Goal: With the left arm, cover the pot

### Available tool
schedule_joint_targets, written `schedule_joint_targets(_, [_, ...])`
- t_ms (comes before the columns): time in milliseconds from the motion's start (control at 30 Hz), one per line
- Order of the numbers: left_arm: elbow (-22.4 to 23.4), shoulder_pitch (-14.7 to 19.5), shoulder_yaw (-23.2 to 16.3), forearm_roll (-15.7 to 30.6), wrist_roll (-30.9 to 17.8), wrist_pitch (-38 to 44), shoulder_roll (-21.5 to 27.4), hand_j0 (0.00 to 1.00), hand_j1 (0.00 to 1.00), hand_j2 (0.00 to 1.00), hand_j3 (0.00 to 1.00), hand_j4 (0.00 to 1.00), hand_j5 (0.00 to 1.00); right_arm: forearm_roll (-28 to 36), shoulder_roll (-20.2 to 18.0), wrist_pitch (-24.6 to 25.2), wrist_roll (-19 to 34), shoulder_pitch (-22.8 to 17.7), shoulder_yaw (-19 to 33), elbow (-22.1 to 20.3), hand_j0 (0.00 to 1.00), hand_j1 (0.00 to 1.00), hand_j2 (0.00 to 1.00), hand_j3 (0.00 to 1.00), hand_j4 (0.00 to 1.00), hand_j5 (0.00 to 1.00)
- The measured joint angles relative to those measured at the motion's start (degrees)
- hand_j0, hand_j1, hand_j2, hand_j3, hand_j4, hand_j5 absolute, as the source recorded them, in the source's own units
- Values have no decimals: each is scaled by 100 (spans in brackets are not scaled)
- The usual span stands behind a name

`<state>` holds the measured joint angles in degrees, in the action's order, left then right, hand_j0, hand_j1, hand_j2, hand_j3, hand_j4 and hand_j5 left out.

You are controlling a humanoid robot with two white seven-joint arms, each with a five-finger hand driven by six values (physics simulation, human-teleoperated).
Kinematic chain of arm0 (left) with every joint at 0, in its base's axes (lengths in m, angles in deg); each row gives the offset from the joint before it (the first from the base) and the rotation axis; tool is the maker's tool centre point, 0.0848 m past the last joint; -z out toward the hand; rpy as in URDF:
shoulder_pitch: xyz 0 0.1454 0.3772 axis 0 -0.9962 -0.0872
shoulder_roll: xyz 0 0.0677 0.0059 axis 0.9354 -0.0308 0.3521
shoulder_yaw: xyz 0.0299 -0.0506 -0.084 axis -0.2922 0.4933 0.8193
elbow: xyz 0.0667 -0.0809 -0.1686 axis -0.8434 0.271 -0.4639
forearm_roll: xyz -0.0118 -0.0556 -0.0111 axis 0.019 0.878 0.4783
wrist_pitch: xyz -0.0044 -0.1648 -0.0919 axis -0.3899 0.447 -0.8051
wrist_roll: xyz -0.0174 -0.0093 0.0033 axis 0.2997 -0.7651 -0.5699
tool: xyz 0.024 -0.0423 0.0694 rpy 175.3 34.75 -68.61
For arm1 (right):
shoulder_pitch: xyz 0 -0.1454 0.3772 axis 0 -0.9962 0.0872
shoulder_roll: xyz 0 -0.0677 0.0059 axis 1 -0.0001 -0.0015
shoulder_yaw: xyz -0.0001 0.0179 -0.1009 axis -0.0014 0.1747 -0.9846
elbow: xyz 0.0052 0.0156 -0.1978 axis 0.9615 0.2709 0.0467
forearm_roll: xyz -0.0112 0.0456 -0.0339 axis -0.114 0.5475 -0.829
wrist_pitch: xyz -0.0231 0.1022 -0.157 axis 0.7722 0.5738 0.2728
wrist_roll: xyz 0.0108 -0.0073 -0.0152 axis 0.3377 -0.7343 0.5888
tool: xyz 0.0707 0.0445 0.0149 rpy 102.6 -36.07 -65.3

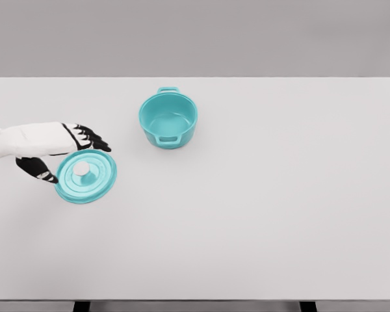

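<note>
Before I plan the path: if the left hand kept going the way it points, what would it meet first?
The left hand points right, towards the pot; it would meet the pot first, though depth is unclear.

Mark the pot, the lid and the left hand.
pot (168,121), head view, inside floor of the open pot.
lid (86,176), head view, top face near the knob.
left hand (64,153), head view, at the lid's far left edge, between fingers and thumb.

A white table (260,214) stands before a plain grey wall (195,36).
</note>
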<state>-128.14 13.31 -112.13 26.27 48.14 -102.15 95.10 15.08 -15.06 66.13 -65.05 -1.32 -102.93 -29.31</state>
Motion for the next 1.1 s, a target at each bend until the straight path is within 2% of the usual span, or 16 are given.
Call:
schedule_joint_targets(100, [18, 35, -56, -312, 0, -177, -127, 99, 99, 99, 99, 99, 99, -1, 0, 0, 0, 0, 0, 0, 100, 100, 100, 100, 100, 100])
schedule_joint_targets(300, [480, 53, -118, -847, 0, -267, -390, 99, 99, 99, 99, 99, 99, -1, 0, 0, 0, 0, 0, 0, 100, 100, 100, 100, 100, 100])
schedule_joint_targets(433, [817, 62, -169, -932, 0, -278, -551, 98, 98, 98, 98, 98, 98, -1, 0, 0, 0, 0, 0, 0, 100, 100, 100, 100, 100, 100])
schedule_joint_targets(567, [926, 62, -217, -952, 0, -280, -604, 85, 85, 85, 85, 85, 85, -1, 0, 0, 0, 0, 0, 0, 100, 100, 100, 100, 100, 100])
schedule_joint_targets(600, [938, 62, -224, -954, 0, -281, -609, 84, 84, 84, 84, 84, 84, -1, 0, 0, 0, 0, 0, 0, 100, 100, 100, 100, 100, 100])
schedule_joint_targets(867, [1006, 70, -291, -962, 0, -280, -622, 84, 84, 84, 84, 84, 84, -1, 0, 0, 0, 0, 0, 0, 100, 100, 100, 100, 100, 100])
schedule_joint_targets(1100, [1347, 141, -325, -1161, 0, -247, -813, 84, 84, 84, 84, 84, 84, 0, 0, 0, 0, 0, 0, 0, 100, 100, 100, 100, 100, 100])
